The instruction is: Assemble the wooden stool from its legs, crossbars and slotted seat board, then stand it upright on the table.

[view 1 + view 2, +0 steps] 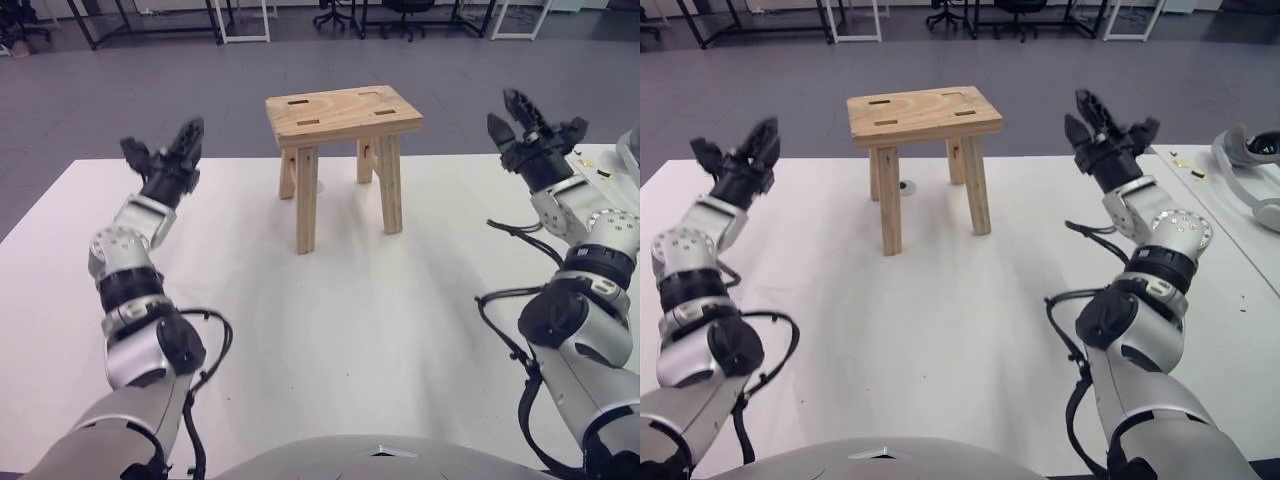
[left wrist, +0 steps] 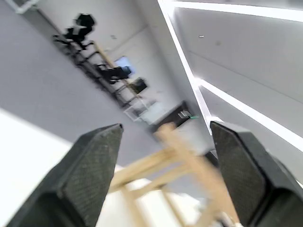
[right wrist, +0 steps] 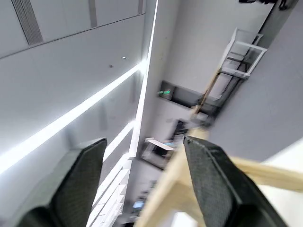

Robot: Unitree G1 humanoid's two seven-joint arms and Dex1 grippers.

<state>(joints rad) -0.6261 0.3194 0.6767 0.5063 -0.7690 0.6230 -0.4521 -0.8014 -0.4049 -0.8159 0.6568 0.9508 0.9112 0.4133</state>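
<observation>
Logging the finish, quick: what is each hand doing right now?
Left hand: open, holding nothing.
Right hand: open, holding nothing.

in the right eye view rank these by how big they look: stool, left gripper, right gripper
1. stool, clearly largest.
2. right gripper and left gripper look about alike. Distance from the camera may differ, so they are not ranked against each other.

Behind our black left pincer (image 1: 163, 138) and right pincer (image 1: 535, 115) run silver-grey arms (image 1: 120, 250), black-jointed. Black cables (image 1: 228, 335) loop farther back.
</observation>
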